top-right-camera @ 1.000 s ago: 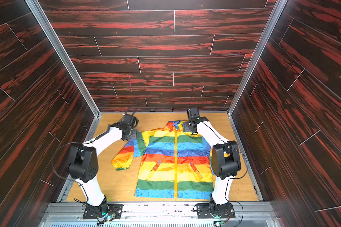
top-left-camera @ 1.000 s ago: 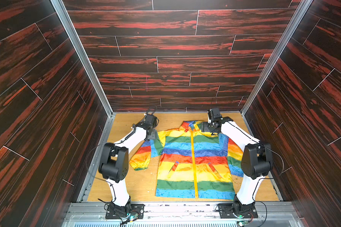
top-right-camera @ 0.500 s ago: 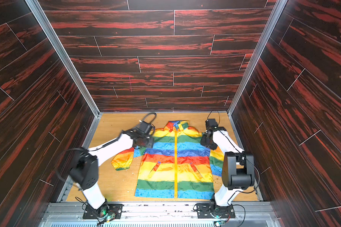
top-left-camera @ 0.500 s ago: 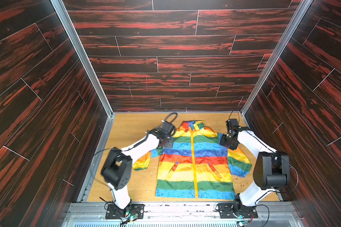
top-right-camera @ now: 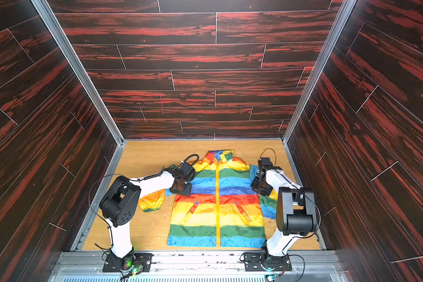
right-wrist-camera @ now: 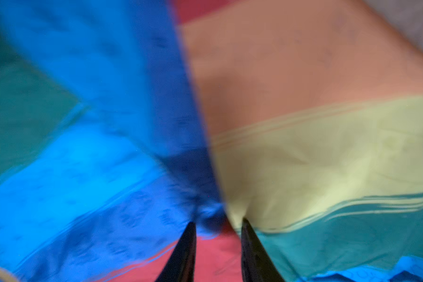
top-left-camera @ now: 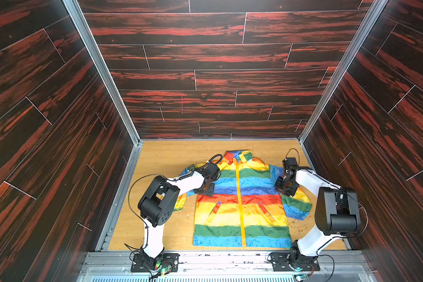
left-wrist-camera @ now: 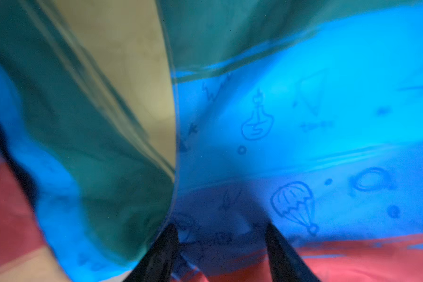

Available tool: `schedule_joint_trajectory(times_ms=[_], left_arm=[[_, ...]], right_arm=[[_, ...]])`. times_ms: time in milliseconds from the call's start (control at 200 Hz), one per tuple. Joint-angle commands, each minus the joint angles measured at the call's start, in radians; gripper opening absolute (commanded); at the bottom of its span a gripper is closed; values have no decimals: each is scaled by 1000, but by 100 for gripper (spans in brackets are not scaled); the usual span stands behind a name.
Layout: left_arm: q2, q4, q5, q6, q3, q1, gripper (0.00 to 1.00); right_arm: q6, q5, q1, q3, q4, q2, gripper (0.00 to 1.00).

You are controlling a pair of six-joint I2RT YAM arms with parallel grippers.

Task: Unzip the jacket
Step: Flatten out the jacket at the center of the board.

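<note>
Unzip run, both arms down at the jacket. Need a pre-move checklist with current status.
1. jacket flat, front up: ok.
2. zipper in clear view, collar to hem: ok. It reads as closed along its whole length.
3. Pull tab located: cannot tell, too small in both top views.
4. left gripper holding fabric: not ok, jaws apart over the blue stripe.
5. right gripper holding fabric: cannot tell. The view is blurred, with bunched blue cloth at the tips.
6. A gripper at the zipper: not ok, both sit at the jacket's side edges.
</note>
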Motion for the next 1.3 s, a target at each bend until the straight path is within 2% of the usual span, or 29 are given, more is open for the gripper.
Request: schedule_joint_trajectory(times_ms=[0,65,185,321,381,431,456,531,606,711,812,867,922,1022,1112,1298], left_arm=[[-27,-102,-43,-30,-45,1,57],[-53,-110,-48,-45,-85,1,50],[-113,-126,-44,-62,-152,1,46],[-187,-139,8,-82,-199,-9,32],[-256,-140,64,-83,-179,-11,31],[-289,-151,77,-81,-139,-11,37],[-302,-156,61,-80,-112,-9,42],[-309,-191,-15,-66,5,13,55],[-276,-143,-7,-52,114,64,63],[-140,-55,53,-63,272,141,64],[47,-98,100,-73,488,179,63],[149,-129,133,-78,607,193,64],[244,-134,165,-78,705,204,64],[378,-146,251,-101,856,226,65],[458,-122,328,-116,951,238,72],[591,-103,443,-103,1095,239,75]], right_arm=[[33,-37,-3,-15,16,3,31],[46,-68,-2,-43,30,-16,26],[72,-120,13,-113,38,-70,15],[117,-89,71,-159,-24,-173,3],[131,-54,81,-155,-57,-229,0],[128,3,86,-124,-83,-274,0],[119,27,90,-103,-84,-290,4],[67,51,92,-26,-53,-305,23],[-23,-34,100,69,26,-242,30],[-132,-87,177,273,55,-54,33],[-187,-104,255,482,37,126,44],[-198,-137,263,576,50,214,54],[-212,-166,264,696,29,310,59],[-226,-247,263,897,-12,467,66],[-214,-309,263,1070,-77,604,67],[-197,-418,263,1237,-121,752,67]])
